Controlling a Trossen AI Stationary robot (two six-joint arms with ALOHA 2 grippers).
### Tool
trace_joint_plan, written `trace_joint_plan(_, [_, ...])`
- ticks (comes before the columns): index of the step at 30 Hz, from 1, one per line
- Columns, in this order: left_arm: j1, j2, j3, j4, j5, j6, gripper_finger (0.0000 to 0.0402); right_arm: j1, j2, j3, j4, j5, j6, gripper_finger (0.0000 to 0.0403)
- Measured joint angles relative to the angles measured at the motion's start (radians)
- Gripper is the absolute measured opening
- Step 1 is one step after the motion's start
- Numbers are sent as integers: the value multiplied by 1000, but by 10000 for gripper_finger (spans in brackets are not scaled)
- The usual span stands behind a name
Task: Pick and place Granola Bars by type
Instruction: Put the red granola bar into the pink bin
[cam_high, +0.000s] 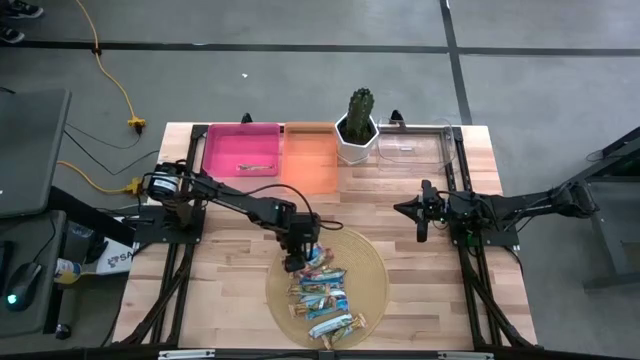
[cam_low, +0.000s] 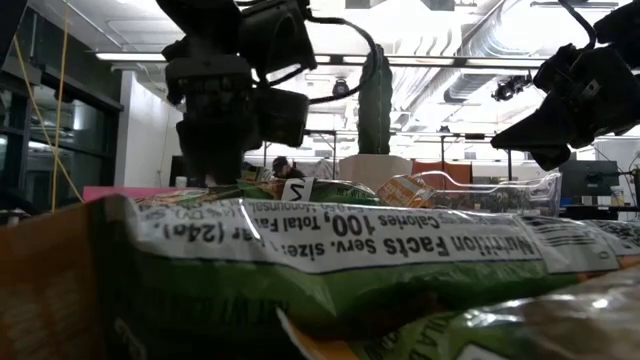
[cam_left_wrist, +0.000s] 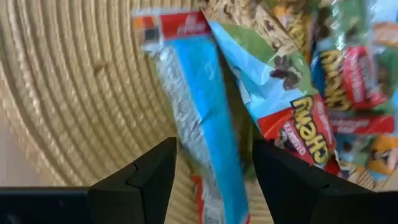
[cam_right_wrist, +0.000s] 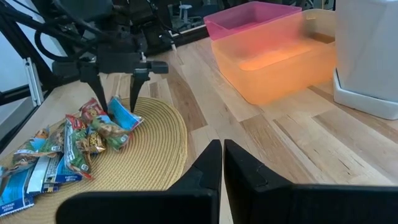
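Your left gripper (cam_high: 296, 262) sits low over the mat's (cam_high: 372, 262) upper-left edge, fingers (cam_left_wrist: 149, 177) spread on either side of a blue bar (cam_left_wrist: 199, 106), not pinching it. The bars (cam_high: 325, 295) are heaped on that mat at the tabletop's (cam_high: 420, 290) front middle. Your right gripper (cam_high: 421, 228) waits over bare wood further right, fingers (cam_right_wrist: 202, 171) pressed together.
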Motion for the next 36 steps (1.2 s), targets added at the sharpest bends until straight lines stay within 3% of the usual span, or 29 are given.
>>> trace_joint_plan(12, [0, 10, -1, -8, -3, -2, 203, 0, 0, 0, -2, 0, 0, 0])
trace_joint_plan(25, [0, 10, -1, -12, 21, -1, 106, 0, 0, 0, -2, 0, 1, 0])
trace_joint_plan(36, [0, 10, -1, -22, 21, 1, 62, 0, 0, 0, -2, 0, 1, 0])
